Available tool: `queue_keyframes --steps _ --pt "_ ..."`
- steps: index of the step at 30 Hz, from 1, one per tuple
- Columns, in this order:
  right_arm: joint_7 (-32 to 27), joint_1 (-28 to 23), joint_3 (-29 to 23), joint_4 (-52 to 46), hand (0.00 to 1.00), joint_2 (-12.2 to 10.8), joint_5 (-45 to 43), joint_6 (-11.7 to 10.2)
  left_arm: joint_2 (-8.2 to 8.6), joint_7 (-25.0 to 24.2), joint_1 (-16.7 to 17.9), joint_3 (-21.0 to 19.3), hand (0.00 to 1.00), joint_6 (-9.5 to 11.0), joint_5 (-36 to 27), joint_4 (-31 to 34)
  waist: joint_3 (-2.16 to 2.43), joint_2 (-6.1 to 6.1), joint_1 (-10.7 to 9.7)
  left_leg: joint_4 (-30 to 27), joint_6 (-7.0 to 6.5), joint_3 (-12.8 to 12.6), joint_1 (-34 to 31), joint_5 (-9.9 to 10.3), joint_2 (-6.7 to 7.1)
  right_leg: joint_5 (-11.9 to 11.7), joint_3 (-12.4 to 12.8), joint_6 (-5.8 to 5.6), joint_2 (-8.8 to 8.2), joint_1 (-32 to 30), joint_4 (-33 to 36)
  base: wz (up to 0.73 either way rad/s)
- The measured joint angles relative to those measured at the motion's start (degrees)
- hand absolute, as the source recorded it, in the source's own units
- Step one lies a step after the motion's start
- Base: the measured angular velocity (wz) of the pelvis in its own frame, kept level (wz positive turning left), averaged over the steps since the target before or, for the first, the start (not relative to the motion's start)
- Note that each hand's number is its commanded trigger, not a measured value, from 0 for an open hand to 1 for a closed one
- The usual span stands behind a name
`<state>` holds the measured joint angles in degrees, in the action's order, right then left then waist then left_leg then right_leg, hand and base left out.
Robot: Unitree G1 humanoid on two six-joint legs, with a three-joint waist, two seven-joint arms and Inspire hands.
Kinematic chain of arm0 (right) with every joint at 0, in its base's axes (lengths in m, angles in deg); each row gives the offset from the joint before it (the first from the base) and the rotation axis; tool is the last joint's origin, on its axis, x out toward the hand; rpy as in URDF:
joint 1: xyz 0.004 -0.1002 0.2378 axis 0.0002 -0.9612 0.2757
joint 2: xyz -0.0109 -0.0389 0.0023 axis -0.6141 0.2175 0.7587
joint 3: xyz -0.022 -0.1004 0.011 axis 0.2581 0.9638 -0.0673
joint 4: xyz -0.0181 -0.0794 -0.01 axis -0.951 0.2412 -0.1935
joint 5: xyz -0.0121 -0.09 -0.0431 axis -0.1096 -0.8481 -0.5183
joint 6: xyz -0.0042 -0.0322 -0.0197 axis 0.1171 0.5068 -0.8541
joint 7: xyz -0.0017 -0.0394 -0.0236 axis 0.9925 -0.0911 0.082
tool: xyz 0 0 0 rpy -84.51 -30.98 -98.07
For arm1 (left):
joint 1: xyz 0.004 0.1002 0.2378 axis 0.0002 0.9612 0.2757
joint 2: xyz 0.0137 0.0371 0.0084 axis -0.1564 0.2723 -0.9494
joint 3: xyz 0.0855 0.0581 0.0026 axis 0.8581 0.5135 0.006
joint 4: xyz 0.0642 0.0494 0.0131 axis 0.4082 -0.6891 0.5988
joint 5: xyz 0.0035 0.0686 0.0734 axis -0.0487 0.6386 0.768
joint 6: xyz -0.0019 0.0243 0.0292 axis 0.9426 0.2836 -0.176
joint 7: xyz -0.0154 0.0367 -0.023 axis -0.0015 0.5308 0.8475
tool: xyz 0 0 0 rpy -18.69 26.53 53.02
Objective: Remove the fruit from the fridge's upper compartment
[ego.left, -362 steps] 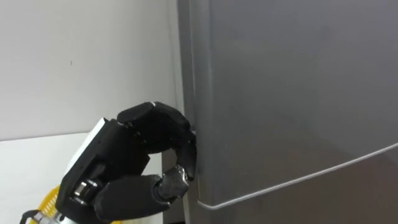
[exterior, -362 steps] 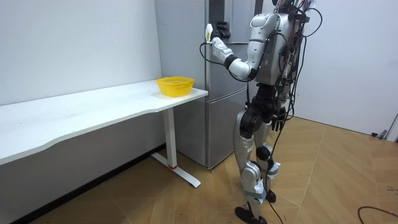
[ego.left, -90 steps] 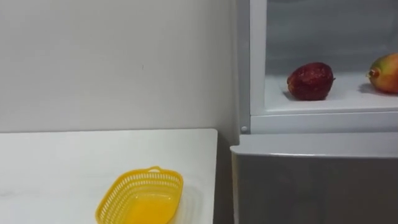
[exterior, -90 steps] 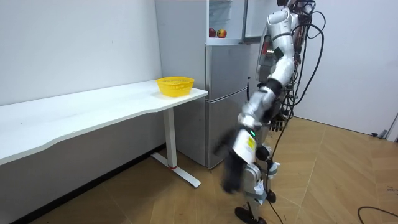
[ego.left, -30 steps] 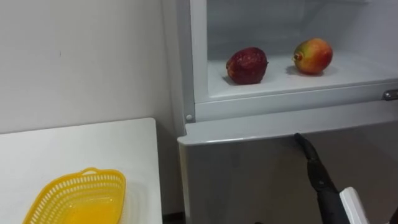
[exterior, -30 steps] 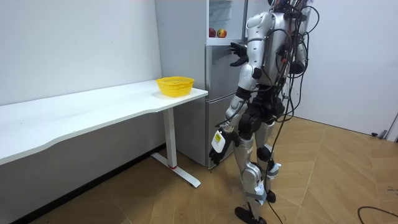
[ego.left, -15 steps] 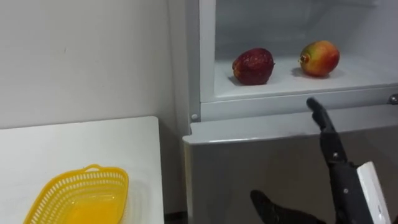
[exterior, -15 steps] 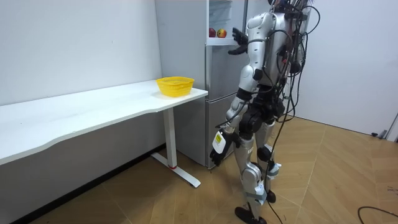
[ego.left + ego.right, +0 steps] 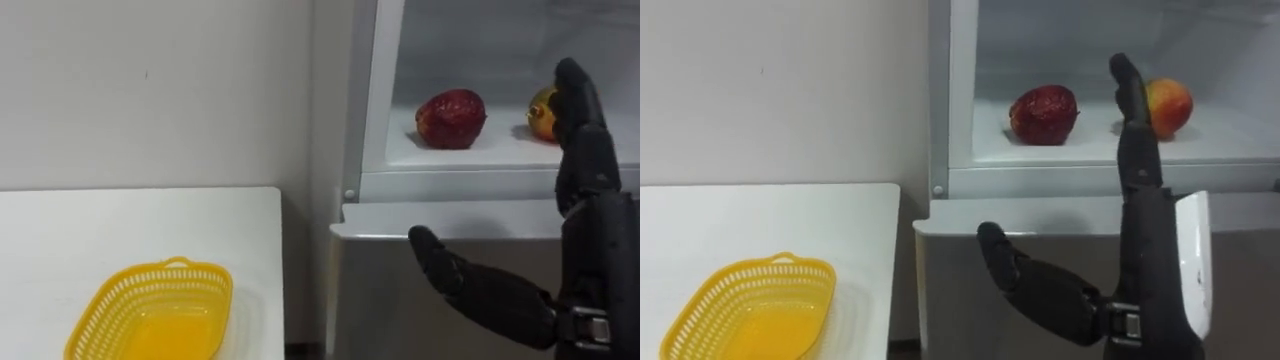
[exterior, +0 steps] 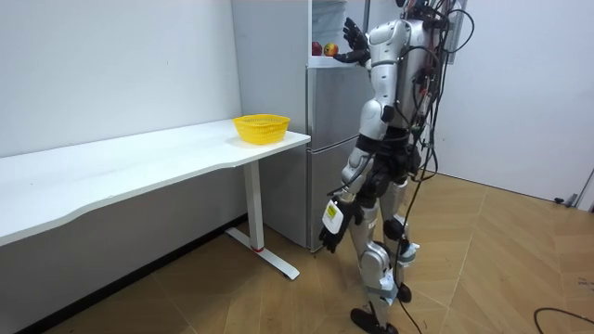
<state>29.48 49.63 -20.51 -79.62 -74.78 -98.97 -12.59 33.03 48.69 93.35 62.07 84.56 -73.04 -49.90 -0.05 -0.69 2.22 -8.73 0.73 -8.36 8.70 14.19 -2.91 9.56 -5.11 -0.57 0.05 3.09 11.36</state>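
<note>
The upper fridge compartment [image 9: 470, 155] stands open. On its white shelf lie a dark red fruit [image 9: 450, 118] and, to its right, a yellow-red fruit [image 9: 1170, 105]. My right hand [image 9: 600, 240] is raised in front of the shelf, open, with fingers straight up and thumb spread to the left. Its fingertips [image 9: 572, 85] overlap the yellow-red fruit's edge; I cannot tell whether they touch it. The hand holds nothing. In the room view I stand facing the fridge with the right hand [image 10: 352, 37] at shelf height, and my left hand [image 10: 331, 223] hangs by my thigh.
A yellow plastic basket [image 9: 150, 315] sits on the white table [image 9: 100, 230] left of the fridge, near the table's end. The grey lower fridge door [image 9: 380, 290] is closed below the shelf. A white wall runs behind the table.
My right hand has risen from in front of the lower door to shelf height, its fingers now before the yellow-red fruit. The view has shifted with my head.
</note>
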Motion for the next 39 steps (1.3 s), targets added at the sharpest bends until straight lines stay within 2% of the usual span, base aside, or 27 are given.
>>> queue_keyframes --steps 6,13,18,24,30,31,39 --pt "-1.94 2.49 -2.35 0.0 0.0 0.06 0.11 -0.05 0.72 0.07 0.49 0.04 0.0 -0.64 1.96 0.02 -0.03 -0.21 -0.03 -0.03 0.02 -0.08 -0.04 -0.01 -0.11 0.0 -0.66 0.01 0.05 -0.12 -0.02 -0.01" --pt "-1.77 6.06 -4.84 0.26 0.0 0.76 3.3 -0.01 0.72 -1.13 0.55 -0.07 0.0 -2.46 3.82 0.0 0.17 -1.38 0.74 -0.82 0.03 0.64 -0.42 0.0 -0.23 -0.17 -1.78 0.29 -0.09 -0.06 0.23 0.03" --pt "-1.54 9.62 -7.81 4.82 0.0 2.42 4.63 -0.12 0.67 -2.43 0.48 -0.14 0.0 -2.67 6.03 0.5 -0.09 -2.08 1.25 -1.07 0.08 1.15 -0.44 -0.02 -0.24 -0.2 -2.65 0.36 -0.2 0.46 0.15 0.08" --pt "0.63 11.67 -8.69 7.55 0.0 2.5 7.1 0.38 0.7 -4.22 0.8 -0.81 0.0 -3.2 7.61 1.57 -0.1 -2.14 1.23 -1.06 0.1 1.84 -0.54 -0.02 -0.23 -0.19 -3.76 0.37 -0.31 0.65 -0.02 0.04" --pt "2.92 16.03 -10.1 11.39 0.0 2.66 8.63 2.17 0.75 -4.61 0.16 -2.39 0.0 -3.83 8.79 1.79 -0.07 -2.15 1.4 -1.16 0.09 2.4 -1.08 -0.03 -0.15 -0.2 -5.18 0.38 -0.53 0.62 -0.46 0.05" --pt "3.6 16.96 -10.09 11.92 0.0 2.9 9.4 3.0 0.73 -4.63 0.2 -2.44 0.0 -4.13 8.79 2.04 -0.08 -2.12 1.4 -1.16 0.09 2.4 -1.11 -0.04 -0.14 -0.2 -5.2 0.38 -0.53 0.62 -0.6 0.0" --pt "6.07 19.75 -10.09 15.01 0.0 4.14 10.42 5.76 0.74 -5.25 0.14 -2.43 0.0 -4.8 8.83 2.74 -0.03 -2.16 2.81 -1.13 0.13 2.93 -1.02 -0.07 -0.19 -0.2 -6.01 0.38 -0.52 0.67 -0.74 0.02"
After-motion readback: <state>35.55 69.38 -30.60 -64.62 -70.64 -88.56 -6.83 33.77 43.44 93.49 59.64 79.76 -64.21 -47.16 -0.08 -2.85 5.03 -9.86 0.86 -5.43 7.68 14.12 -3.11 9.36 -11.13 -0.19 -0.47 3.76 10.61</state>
